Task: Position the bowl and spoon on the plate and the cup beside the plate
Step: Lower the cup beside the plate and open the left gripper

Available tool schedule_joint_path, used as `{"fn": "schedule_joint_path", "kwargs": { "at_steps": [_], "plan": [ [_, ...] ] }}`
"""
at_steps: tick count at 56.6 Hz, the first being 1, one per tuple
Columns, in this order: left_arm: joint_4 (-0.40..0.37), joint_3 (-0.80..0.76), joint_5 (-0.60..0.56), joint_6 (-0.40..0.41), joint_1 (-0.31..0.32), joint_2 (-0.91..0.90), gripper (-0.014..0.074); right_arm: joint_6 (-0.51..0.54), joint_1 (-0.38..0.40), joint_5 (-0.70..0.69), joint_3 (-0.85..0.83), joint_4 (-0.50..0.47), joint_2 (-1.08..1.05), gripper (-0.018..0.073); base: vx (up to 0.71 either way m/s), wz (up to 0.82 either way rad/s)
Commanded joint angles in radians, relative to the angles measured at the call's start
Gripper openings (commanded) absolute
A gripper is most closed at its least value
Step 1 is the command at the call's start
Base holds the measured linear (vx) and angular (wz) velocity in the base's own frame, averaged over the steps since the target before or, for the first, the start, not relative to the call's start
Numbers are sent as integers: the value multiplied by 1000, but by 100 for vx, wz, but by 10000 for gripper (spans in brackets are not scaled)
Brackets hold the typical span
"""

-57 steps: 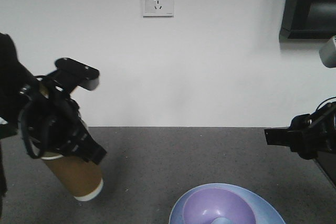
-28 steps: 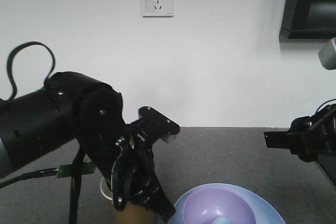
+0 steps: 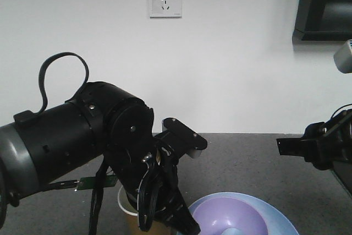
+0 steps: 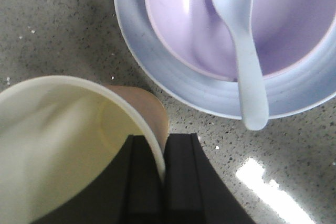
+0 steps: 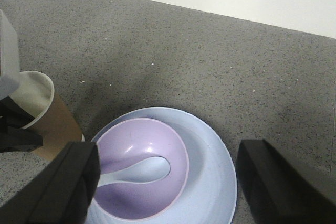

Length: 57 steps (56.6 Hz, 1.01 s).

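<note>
The cup (image 4: pixel 63 135) has moved beside the plate (image 4: pixel 173 85), pincer (image 4: pixel 161 174) clamped.

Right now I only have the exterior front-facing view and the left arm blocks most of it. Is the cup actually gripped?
Observer: Yes. In the left wrist view the left gripper is shut on the paper cup, pinching its rim between the fingers.
Operator: Spoon in the bowl? I only see its tip.
Observer: Scoop lies inside the purple bowl; the spoon handle crosses the bowl's rim and overhangs the blue plate.
Operator: Cup touching the plate?
Observer: Close beside it. The right wrist view shows the cup near the plate's edge; I cannot tell if they touch.
Operator: Right gripper?
Observer: The right gripper is open and empty above the plate.
</note>
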<state>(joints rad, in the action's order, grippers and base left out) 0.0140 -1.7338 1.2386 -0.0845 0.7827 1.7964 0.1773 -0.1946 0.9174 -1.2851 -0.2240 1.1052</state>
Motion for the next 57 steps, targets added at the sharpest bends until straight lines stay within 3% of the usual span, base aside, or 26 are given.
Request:
{"fn": "schedule_joint_path", "kwargs": {
  "at_steps": [1, 19, 43, 57],
  "plan": [
    [3, -34, -18, 10, 4, -37, 0, 1, 3, -63, -32, -11, -16, 585, 0, 0],
    [2, -34, -31, 14, 4, -30, 43, 1, 3, -60, -32, -11, -16, 585, 0, 0],
    [2, -34, -38, 12, 4, -30, 408, 1, 3, -60, -32, -13, -16, 585, 0, 0],
    [2, -34, -8, 12, 4, -31, 469, 1, 3, -60, -32, -13, -16, 585, 0, 0]
  ]
}}
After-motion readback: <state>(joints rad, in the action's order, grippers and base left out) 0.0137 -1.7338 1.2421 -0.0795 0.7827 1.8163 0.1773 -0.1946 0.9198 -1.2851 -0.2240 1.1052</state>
